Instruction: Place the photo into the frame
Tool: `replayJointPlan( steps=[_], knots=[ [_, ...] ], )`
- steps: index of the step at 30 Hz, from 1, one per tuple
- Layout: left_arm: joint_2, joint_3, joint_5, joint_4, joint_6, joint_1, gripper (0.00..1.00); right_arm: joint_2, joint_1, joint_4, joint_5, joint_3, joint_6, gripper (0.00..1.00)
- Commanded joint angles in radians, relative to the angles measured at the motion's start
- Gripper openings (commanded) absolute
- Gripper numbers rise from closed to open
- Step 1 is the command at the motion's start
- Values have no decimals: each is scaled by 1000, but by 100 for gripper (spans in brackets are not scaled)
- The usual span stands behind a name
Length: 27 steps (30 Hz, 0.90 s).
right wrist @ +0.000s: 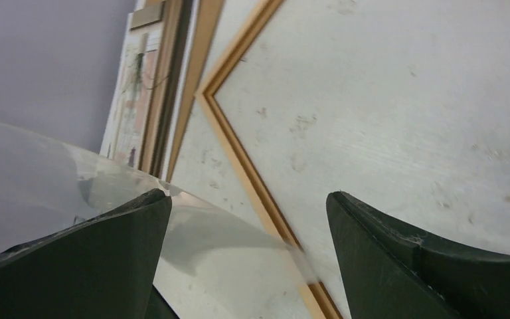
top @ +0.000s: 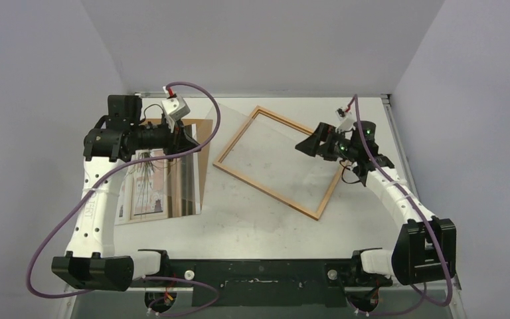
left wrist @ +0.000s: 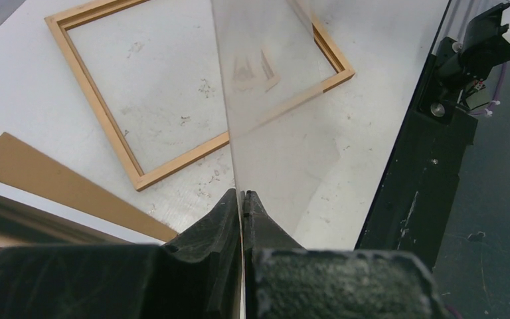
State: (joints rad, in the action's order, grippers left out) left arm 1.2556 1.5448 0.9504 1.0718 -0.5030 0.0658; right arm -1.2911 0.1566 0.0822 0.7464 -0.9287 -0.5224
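Left hand (left wrist: 242, 196): fingers together, clamped on the near edge of a thin, clear, stiff sheet (left wrist: 272, 100). In the left wrist view the sheet stands nearly edge-on and rises to the top of the picture, crossing over the right side of the frame.

Right hand (right wrist: 249, 196): fingers wide apart, nothing between them. The sheet's curved edge sits against the tip of the finger at lower left of the right wrist view. I cannot tell if they touch.

The narrow, light-brown wooden picture frame (top: 265, 189) lies flat on the white bench (top: 259, 226) at centre of the top view, turned at an angle. Scuffed bench surface shows through its opening.

The thin rectangular paper photo (top: 147, 189), with plant stems on beige, pink and brown stripes, lies face up at centre left of the top view. It is under my left arm and apart from the frame. A plain brown fibreboard sheet (left wrist: 46, 176) lies between photo and frame.
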Motion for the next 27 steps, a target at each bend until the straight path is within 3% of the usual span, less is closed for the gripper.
replayJointPlan(
  steps=[1,6,10,21,27],
  knots=[
    [-34,-15,-32,-94,22,3,0,108,-35,-136,-97,104,-109,90],
    [-39,-43,-62,-112,22,3,0,170,-48,-135,-135,185,-113,90],
    [-47,-61,-81,-145,46,1,0,197,-61,-204,-74,264,-143,90],
    [-47,-76,-96,-172,78,0,0,185,-55,-533,43,536,-342,90],
    [-44,-83,-101,-183,85,0,0,131,42,-699,-11,618,-404,90]
  ],
)
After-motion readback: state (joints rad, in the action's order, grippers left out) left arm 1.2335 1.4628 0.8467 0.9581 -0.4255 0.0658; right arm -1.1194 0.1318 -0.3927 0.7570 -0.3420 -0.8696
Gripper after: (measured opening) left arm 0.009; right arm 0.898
